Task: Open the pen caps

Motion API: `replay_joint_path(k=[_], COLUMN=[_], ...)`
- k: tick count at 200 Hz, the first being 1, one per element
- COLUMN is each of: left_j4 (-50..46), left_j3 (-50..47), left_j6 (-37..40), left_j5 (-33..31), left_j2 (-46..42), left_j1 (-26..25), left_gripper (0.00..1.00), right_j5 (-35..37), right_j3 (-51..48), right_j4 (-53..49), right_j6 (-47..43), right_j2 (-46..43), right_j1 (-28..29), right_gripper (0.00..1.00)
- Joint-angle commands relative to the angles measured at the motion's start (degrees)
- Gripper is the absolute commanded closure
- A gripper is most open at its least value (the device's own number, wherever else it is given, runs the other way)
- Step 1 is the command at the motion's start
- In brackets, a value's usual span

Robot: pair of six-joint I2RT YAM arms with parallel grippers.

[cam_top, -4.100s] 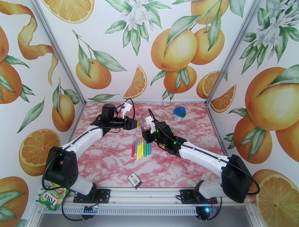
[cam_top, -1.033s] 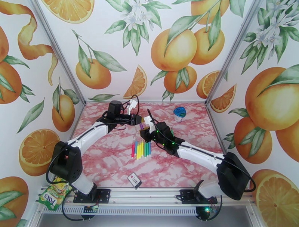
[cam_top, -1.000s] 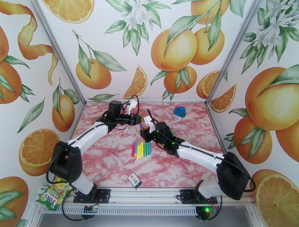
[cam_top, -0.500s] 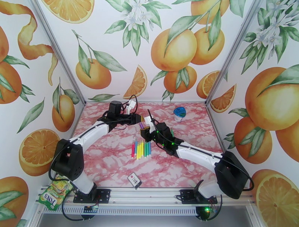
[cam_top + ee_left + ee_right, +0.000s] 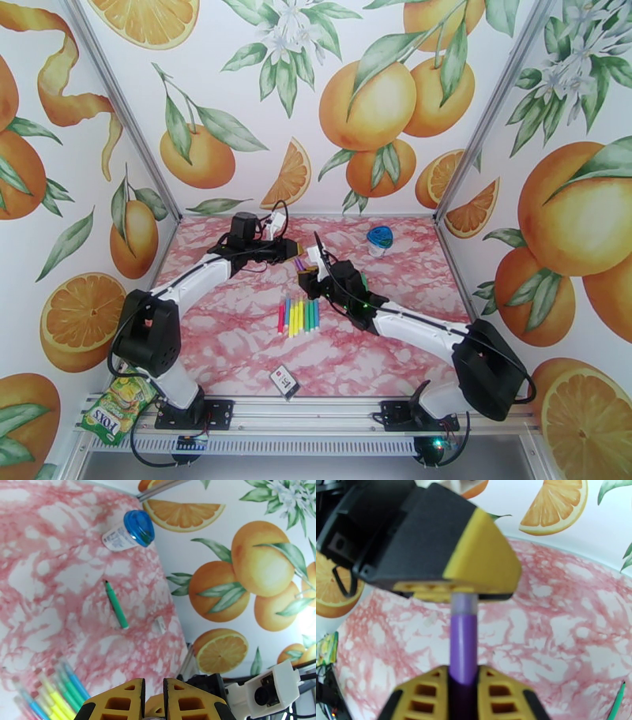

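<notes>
Right gripper (image 5: 463, 674): fingers pressed onto 1 purple pen (image 5: 463, 645), barrel pinched, pen held off the table (image 5: 237, 347). Straight ahead of it the left gripper (image 5: 464, 593) comes in from the opposite side, fingers pressed together over the pen's paler far end. The cap sits inside that pinch, hidden, so can't tell if it's seated or off. The 2 grippers are nearly tip to tip with that 1 pen between them. Below them, on the base side: 1 row of pens (image 5: 298, 316) flat on the table, side by side. I count about 8, caps too small to judge. Off to the right gripper's right: 1 green pen (image 5: 116, 604) lying alone, dark nib showing at one end. Near it is 1 small white bit (image 5: 160, 625), can't identify. Farther out on that side: 1 white container with a blue lid (image 5: 130, 533).
</notes>
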Motion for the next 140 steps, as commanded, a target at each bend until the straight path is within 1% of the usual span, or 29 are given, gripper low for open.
replay_joint_path(k=[1, 39, 67, 102, 140], left_j4=[6.81, 7.16, 6.59, 2.31, -2.52], left_j3=[3.05, 2.9, 2.79, 3.75, 4.53], left_j6=[-0.66, -2.57, -2.48, 1.2, 5.88], left_j5=[-13.48, -15.19, -16.28, -17.26, -16.51], left_j2=[1.19, 1.24, 0.84, 0.03, -0.89], left_j1=[6.43, 6.96, 7.31, 7.34, 7.39], left_gripper=[1.0, 1.0, 1.0, 1.0, 1.0], right_j5=[-4.11, -4.12, -3.94, -2.97, -0.6], right_j3=[-2.56, -3.11, -3.43, -3.67, -3.64], right_j4=[-2.88, -2.88, -2.84, -2.6, -2.22], right_j6=[-2.12, -2.44, -2.61, -2.26, -1.82], right_j2=[-1.61, -1.93, -2.19, -2.61, -3.16], right_j1=[1.04, 1.07, 1.07, 1.11, 1.05], right_gripper=[1.0, 1.0, 1.0, 1.0, 1.0])
